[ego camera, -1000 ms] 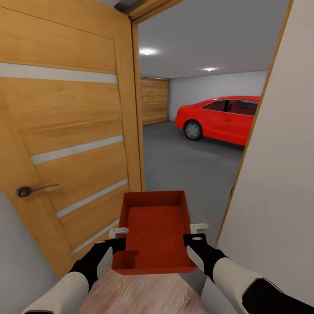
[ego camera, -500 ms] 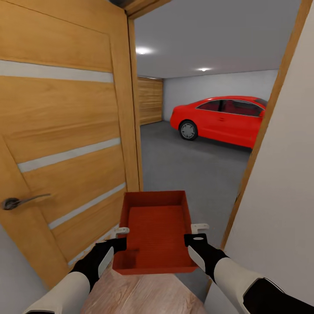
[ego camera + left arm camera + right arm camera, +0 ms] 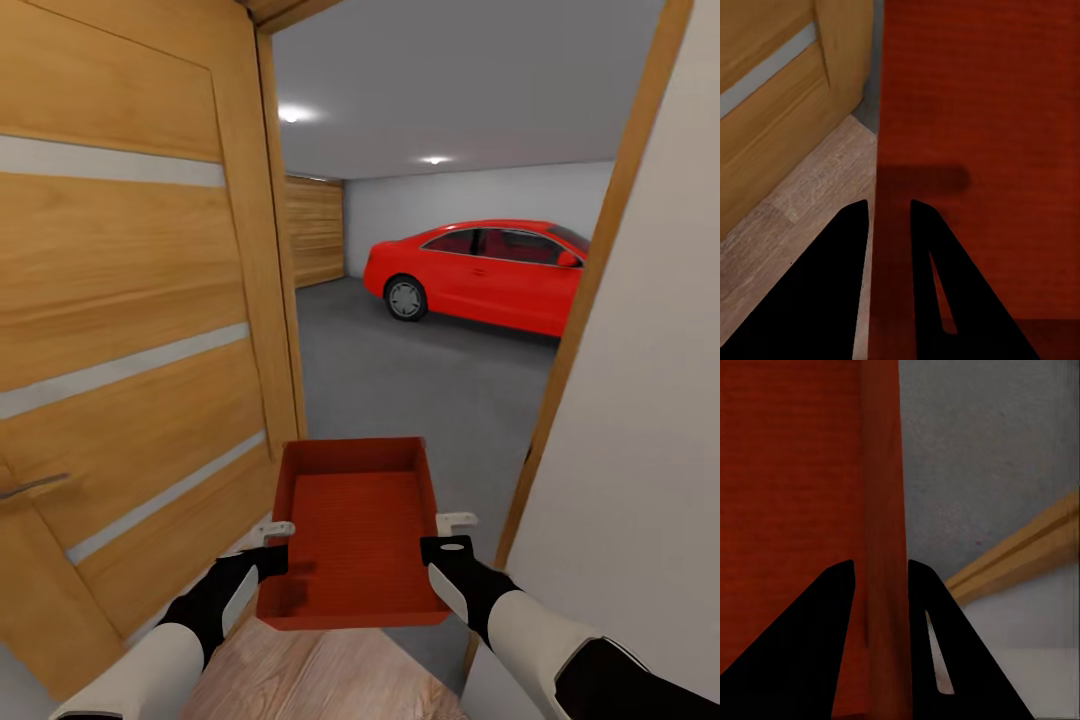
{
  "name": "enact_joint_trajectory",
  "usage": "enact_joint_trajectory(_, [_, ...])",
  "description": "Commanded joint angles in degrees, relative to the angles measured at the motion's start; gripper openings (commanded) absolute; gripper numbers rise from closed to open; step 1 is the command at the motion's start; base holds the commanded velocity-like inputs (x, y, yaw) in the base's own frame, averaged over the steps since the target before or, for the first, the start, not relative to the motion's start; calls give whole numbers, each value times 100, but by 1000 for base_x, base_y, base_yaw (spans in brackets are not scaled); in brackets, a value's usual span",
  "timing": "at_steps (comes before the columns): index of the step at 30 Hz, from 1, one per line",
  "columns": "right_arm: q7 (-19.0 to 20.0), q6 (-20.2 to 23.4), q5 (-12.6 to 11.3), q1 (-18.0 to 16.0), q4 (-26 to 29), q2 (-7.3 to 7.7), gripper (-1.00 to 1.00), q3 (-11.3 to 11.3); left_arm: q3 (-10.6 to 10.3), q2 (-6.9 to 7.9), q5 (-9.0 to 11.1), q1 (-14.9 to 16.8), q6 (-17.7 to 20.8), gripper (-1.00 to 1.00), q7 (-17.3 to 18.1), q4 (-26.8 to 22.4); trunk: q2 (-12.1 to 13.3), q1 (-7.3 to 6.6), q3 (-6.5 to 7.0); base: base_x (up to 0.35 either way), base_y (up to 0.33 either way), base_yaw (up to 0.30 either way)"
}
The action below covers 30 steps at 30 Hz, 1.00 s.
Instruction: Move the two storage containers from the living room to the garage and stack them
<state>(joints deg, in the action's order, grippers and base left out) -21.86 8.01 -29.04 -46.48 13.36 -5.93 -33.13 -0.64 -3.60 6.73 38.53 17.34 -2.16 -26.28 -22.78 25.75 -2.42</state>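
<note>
One storage container (image 3: 355,535), two clamping hands

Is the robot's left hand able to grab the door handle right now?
Probably not. The left hand is shut on the storage container's side wall, and the right hand holds the opposite wall. The door handle sits off to the left; reaching it means letting go.

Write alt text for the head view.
Both grippers, left and right, hold an orange-red storage container by its side walls in a doorway. An open wooden door stands at left; ahead, a garage's dark grey floor and a red car.
</note>
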Motion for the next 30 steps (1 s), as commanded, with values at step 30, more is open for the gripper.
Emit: enact_joint_trajectory(30, [-249, 60, -41, -1, -9, -5, -100, -19, 90, -62, -93, 5, 33, -100, -205, -369, -14, 4, -14, 147, 158, -126])
